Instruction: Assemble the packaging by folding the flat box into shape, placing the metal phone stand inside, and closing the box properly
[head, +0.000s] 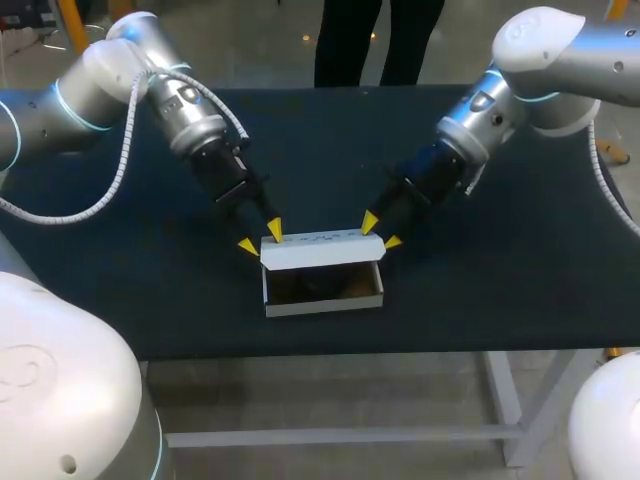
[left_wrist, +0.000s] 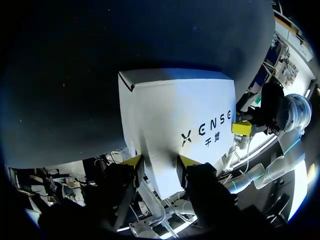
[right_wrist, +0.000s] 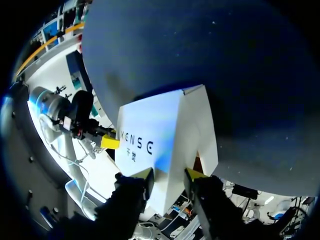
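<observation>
A white cardboard box (head: 322, 300) stands folded near the table's front edge, with its lid (head: 320, 250) raised at the back and the opening facing me. Something dark with a brownish spot lies inside; I cannot make it out. My left gripper (head: 260, 238) straddles the lid's left rear corner and my right gripper (head: 381, 232) straddles the right rear corner. In the left wrist view the printed lid (left_wrist: 175, 110) runs in between the spread fingers of the left gripper (left_wrist: 160, 162). The right gripper (right_wrist: 169, 175) shows the same with the lid (right_wrist: 160, 135).
The dark table (head: 500, 300) stretches bare to the left, right and behind the box. Its front edge (head: 400, 352) runs close below the box. Each wrist view shows the other arm's yellow tip at the lid's far corner (left_wrist: 241, 128) (right_wrist: 110, 142).
</observation>
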